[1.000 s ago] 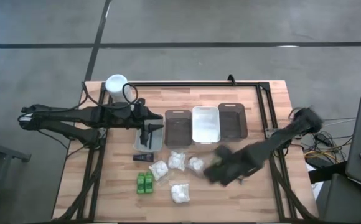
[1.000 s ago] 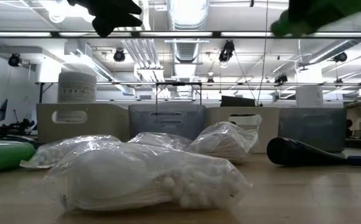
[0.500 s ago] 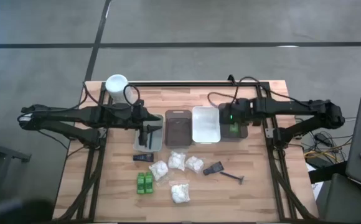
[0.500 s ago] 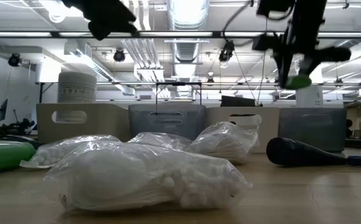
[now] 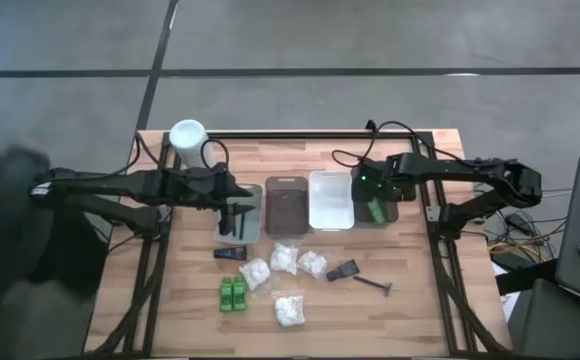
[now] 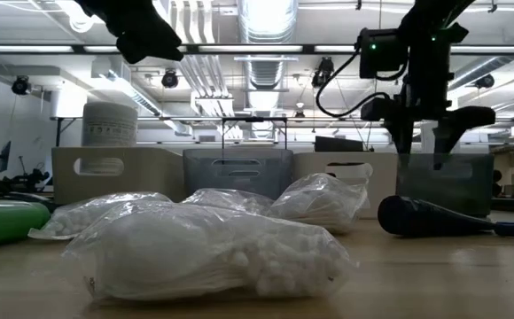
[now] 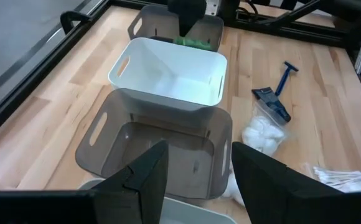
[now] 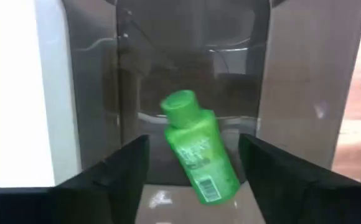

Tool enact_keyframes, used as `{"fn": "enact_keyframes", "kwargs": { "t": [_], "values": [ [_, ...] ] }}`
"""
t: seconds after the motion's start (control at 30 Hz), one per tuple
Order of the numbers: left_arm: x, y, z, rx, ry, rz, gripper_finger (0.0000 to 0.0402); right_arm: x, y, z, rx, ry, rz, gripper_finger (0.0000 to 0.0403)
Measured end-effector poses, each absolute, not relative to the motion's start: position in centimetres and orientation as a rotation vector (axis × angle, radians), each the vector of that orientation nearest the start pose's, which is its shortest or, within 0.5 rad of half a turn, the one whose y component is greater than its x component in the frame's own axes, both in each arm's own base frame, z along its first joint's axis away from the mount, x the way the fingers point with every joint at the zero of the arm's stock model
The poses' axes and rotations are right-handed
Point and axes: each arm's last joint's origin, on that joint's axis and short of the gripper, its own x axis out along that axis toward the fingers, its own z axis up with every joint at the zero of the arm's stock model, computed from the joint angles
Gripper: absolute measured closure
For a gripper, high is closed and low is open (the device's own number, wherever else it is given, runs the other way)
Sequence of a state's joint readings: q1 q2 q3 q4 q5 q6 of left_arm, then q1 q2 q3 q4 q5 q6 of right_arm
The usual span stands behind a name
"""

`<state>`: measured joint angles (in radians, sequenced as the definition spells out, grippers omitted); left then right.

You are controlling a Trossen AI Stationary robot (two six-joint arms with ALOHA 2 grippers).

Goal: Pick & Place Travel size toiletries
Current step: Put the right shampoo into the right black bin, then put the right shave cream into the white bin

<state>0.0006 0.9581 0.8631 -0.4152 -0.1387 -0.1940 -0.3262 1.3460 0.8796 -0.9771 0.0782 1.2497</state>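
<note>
A green bottle (image 8: 198,150) is seen lying tilted in the brown tray (image 5: 374,192), directly between and below the spread, empty right fingers (image 8: 124,163), while the left fingers (image 7: 144,173), parted and empty, are held over the grey tray (image 5: 238,222), nearer the remaining bottles (image 5: 233,294).

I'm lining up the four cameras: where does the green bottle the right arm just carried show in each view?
High: green bottle in the rightmost brown tray, under the right end effector.
Low: not visible.
Left wrist: green bit in the farthest tray.
Right wrist: centre, between the fingers.
Shared landmark: white tray.
</note>
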Motion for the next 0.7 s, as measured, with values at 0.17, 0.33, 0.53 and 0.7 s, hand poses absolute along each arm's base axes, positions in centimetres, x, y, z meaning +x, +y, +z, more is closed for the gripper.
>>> {"fn": "enact_keyframes", "kwargs": {
  "t": [0.17, 0.33, 0.53, 0.7],
  "values": [
    [20.2, 0.4, 31.0, -0.155, 0.489, 0.185, 0.022, 21.1, -6.5, 23.0, 1.11, 1.027, -1.144, 0.0095],
    [20.2, 0.4, 31.2, -0.165, 0.481, 0.186, 0.022, 22.5, -4.7, 26.6, 1.04, 0.973, -1.008, 0.0061],
    [20.2, 0.4, 31.5, -0.174, 0.472, 0.187, 0.022, 24.7, -0.6, 28.5, 1.041, 1.01, -0.892, 0.0055],
    [20.2, 0.4, 31.5, -0.174, 0.472, 0.187, 0.022, 26.7, 4.0, 27.2, 0.98, 1.163, -0.787, 0.0068]
  ]
}}
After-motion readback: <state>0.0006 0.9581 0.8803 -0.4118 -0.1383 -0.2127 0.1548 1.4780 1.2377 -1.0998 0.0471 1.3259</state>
